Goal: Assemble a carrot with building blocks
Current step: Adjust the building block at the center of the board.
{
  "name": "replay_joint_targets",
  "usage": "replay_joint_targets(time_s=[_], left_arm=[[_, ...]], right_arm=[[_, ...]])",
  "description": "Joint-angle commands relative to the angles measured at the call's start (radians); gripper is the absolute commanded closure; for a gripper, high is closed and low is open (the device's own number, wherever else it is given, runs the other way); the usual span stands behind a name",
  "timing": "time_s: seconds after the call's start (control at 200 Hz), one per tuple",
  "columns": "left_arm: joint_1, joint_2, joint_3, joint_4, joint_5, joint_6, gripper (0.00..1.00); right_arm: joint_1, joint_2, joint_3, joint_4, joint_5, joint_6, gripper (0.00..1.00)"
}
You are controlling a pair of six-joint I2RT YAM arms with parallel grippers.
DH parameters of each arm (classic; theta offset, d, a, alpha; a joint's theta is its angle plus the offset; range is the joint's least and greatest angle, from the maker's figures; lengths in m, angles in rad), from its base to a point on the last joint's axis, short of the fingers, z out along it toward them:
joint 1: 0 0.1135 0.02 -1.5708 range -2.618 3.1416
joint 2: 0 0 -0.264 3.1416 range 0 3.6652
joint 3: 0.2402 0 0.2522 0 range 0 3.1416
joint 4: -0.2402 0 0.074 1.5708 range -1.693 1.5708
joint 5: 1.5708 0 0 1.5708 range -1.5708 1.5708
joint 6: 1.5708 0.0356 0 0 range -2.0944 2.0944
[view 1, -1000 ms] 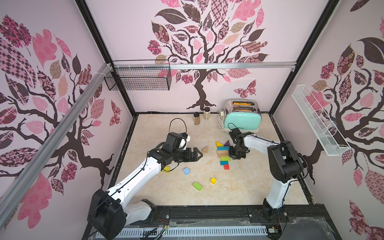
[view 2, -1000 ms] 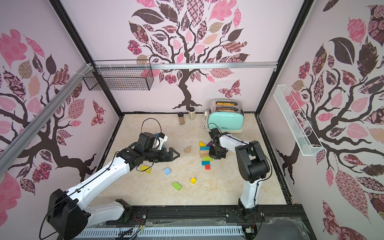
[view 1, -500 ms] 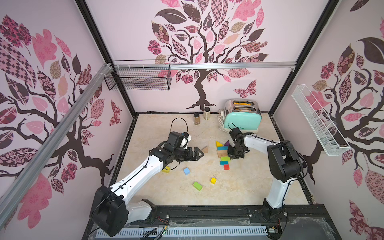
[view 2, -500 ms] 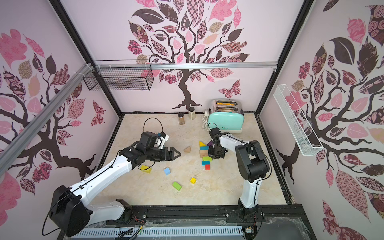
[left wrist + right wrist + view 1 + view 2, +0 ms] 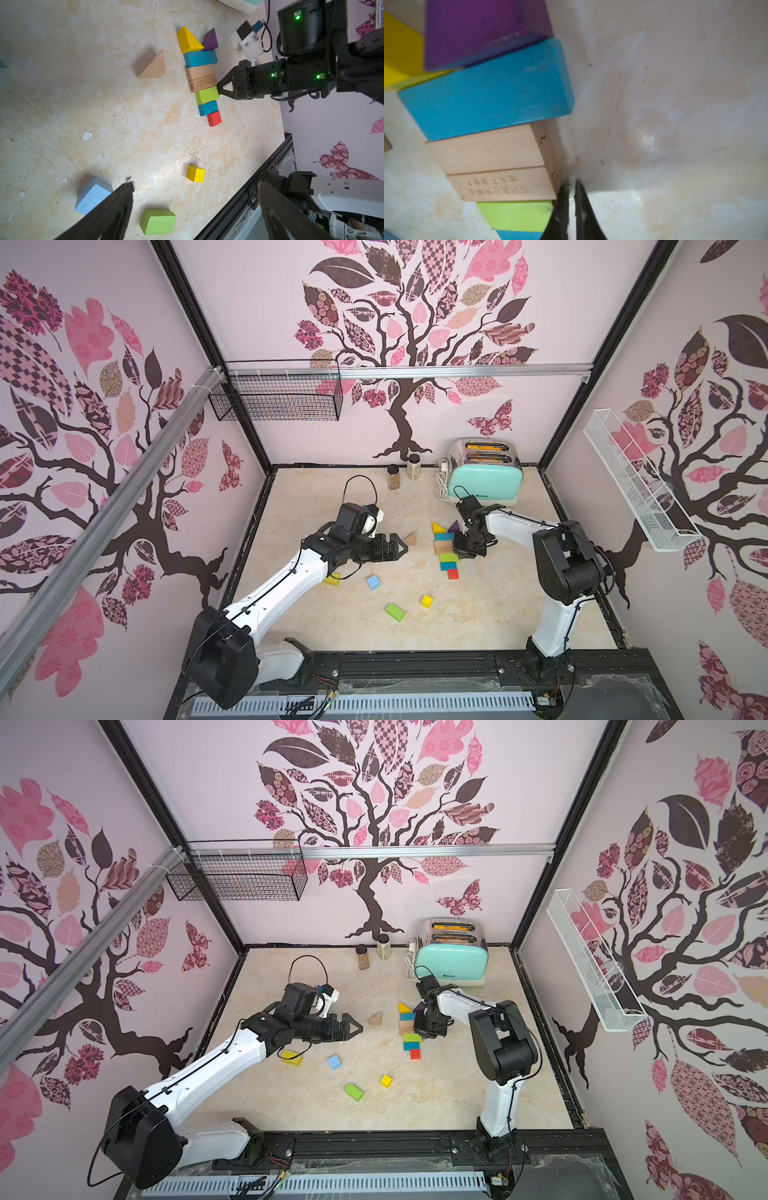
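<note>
Several building blocks lie in a line on the table: yellow wedge (image 5: 189,40), purple wedge (image 5: 211,40), teal brick (image 5: 200,58), two bare wood bricks (image 5: 201,78), green brick (image 5: 206,95), small teal block (image 5: 208,108) and red cube (image 5: 214,118). My right gripper (image 5: 572,185) is shut and holds nothing. Its tips (image 5: 218,88) touch the line's side where wood meets green. My left gripper (image 5: 401,547) hangs open and empty next to a bare wood wedge (image 5: 411,538). Its fingers (image 5: 116,209) spread wide above the table.
Loose blocks lie nearer the front: a yellow brick (image 5: 331,579), a light blue cube (image 5: 373,582), a yellow cube (image 5: 426,600) and a green brick (image 5: 395,612). A mint toaster (image 5: 484,477) and two spice jars (image 5: 393,477) stand at the back wall.
</note>
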Motion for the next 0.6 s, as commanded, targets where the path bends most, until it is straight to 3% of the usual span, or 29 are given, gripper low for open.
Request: replay_joint_targets(time_s=[0.0,0.185,0.365,0.595], left_arm=[[-0.004,0.002,0.023,0.014,0.003,0.005,0.02],[-0.004,-0.002,0.02,0.009,0.003,0.006,0.02],[-0.004,-0.012,0.018,0.003,0.001,0.006,0.02],[-0.003,-0.025,0.013,-0.007,0.0,0.014,0.02]], right_arm=[[0.008,0.024,0.023,-0.001,0.005,0.003,0.88],[0.008,0.028,0.031,-0.013,0.009,0.01,0.88],[0.008,-0.002,0.023,-0.054,0.086,0.016,0.77],[0.009,-0.038,0.001,-0.064,0.108,0.024,0.76]])
